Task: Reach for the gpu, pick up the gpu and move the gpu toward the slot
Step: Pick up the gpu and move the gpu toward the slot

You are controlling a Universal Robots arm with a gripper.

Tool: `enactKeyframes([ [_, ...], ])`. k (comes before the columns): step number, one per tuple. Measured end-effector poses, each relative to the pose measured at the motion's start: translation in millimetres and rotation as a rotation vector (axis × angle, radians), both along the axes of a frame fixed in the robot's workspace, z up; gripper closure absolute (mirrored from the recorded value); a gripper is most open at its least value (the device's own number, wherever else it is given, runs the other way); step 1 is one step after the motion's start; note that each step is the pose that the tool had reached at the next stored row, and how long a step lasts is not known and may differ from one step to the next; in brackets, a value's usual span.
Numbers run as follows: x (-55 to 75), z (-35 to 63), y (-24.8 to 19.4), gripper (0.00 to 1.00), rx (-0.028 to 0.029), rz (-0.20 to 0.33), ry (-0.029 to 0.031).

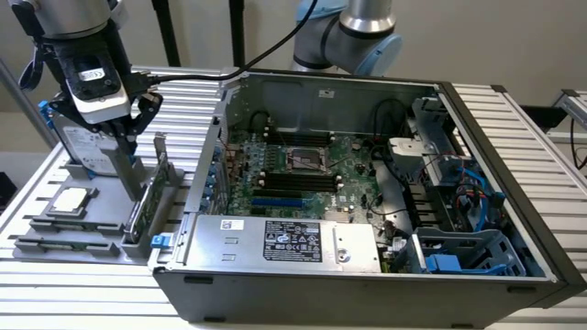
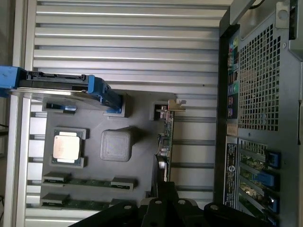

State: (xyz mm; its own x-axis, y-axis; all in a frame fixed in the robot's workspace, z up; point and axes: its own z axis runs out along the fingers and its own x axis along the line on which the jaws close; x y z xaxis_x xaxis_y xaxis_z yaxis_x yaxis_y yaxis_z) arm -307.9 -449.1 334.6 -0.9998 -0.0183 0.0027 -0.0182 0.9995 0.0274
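Bench scene with an open computer case (image 1: 321,295) (image 2: 258,71) on a slatted metal surface (image 1: 541,137) (image 2: 123,42). To the exterior view's left of the case lies a grey holder tray (image 1: 101,206) (image 2: 92,172). The gpu (image 1: 148,189) (image 2: 166,142), a thin green card, stands on edge in the tray slot nearest the case, apart from the case wall, with its silver bracket at the end farther from the exterior camera. In the same tray a hard drive (image 1: 81,148) (image 2: 61,87) with blue rails stands upright, a square processor chip (image 1: 71,201) (image 2: 65,146) lies flat, and two memory modules (image 2: 90,182) rest in their own slots. The arm's hand (image 1: 124,137) (image 2: 163,191) points down over the tray between the hard drive and the gpu, fingers pressed together with nothing seen between them; in the wrist view its dark tips sit over one end of the gpu's upper edge, and contact cannot be judged. Inside the case, the motherboard (image 1: 293,172) lies behind the silver power supply (image 1: 284,240).
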Motion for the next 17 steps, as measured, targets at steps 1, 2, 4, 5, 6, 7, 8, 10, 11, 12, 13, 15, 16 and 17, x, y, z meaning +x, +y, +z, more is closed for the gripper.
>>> enactKeyframes([
  [1,0.0,0.0,0.0,0.89,0.0000,0.000,0.0000],
  [2,0.0,0.0,0.0,0.89,0.0000,0.000,0.0000],
  [4,0.0,0.0,0.0,0.88,0.0000,0.000,0.0000],
  [5,0.0,0.0,0.0,0.76,0.0000,0.000,0.0000],
  [6,0.0,0.0,0.0,0.76,0.0000,0.000,0.0000],
  [7,0.0,0.0,0.0,0.70,0.0000,0.000,-0.0001],
  [8,0.0,0.0,0.0,0.70,0.0000,0.000,-0.0001],
  [10,0.0,-0.3,0.0,0.58,-0.0002,0.000,0.0001],
  [11,0.0,-0.8,0.0,0.58,-0.0001,0.000,-0.0001],
  [12,0.0,-1.6,0.0,0.58,-0.0003,0.000,-0.0002],
  [13,0.0,-2.9,0.0,0.52,-0.0005,0.000,0.0000],
  [15,0.0,-6.6,-0.1,0.52,-0.0005,-0.001,0.0000],
  [16,-0.1,-8.5,-0.1,0.52,-0.0004,-0.003,-0.0001],
  [17,-0.1,-10.2,-0.2,0.52,-0.0004,-0.004,-0.0001],
])
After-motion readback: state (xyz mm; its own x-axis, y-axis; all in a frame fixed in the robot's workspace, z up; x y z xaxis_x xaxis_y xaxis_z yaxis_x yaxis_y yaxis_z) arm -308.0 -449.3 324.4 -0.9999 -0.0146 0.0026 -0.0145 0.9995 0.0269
